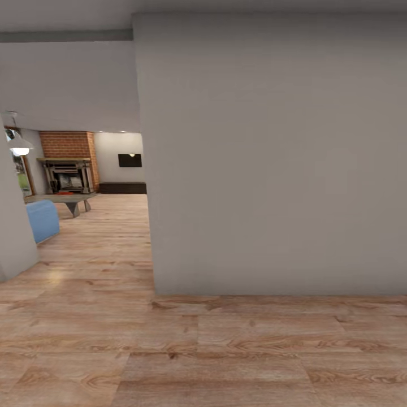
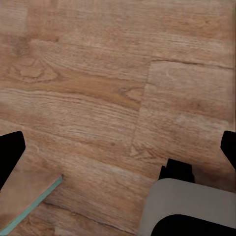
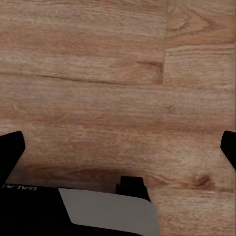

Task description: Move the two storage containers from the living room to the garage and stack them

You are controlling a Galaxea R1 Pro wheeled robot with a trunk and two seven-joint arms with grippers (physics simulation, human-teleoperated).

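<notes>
Scene: indoor hallway, robot facing a plain grey wall [image 1: 271, 152] that takes up the centre and right of the head view.
Floor: light wood-plank floor [image 1: 203, 350] across the bottom of the head view, running back on the left toward the room beyond.
Living room: visible through the opening at mid left of the head view, well away from the robot.
Chimney: red-brick chimney [image 1: 66, 144] at mid left, with the fireplace [image 1: 68, 176] below it.
TV: black TV [image 1: 130, 160] on the far white wall, just right of the chimney.
Cabinet: long dark low cabinet [image 1: 122, 187] under the TV, against the far wall.
Table: grey low table [image 1: 65, 199] in front of the fireplace.
Seat: blue seat [image 1: 41, 219] at the left edge, nearer than the table.
Lamp: white hanging lamp [image 1: 18, 144] at upper left, lit.
Near wall: grey wall edge [image 1: 14, 226] at far left, partly hiding the room.
Storage containers: cannot be made out among what is seen of the living room.
Left gripper: left gripper [image 2: 120, 150] points down at the planks; dark fingertips [image 2: 10, 152] sit at opposite frame edges, spread wide, nothing between them.
Right gripper: right gripper [image 3: 120, 150] also over the planks; fingertips [image 3: 11, 150] spread apart at the frame edges, nothing held.
Robot body: grey-and-black robot part [image 2: 189, 206] at the bottom of the left wrist view.
</notes>
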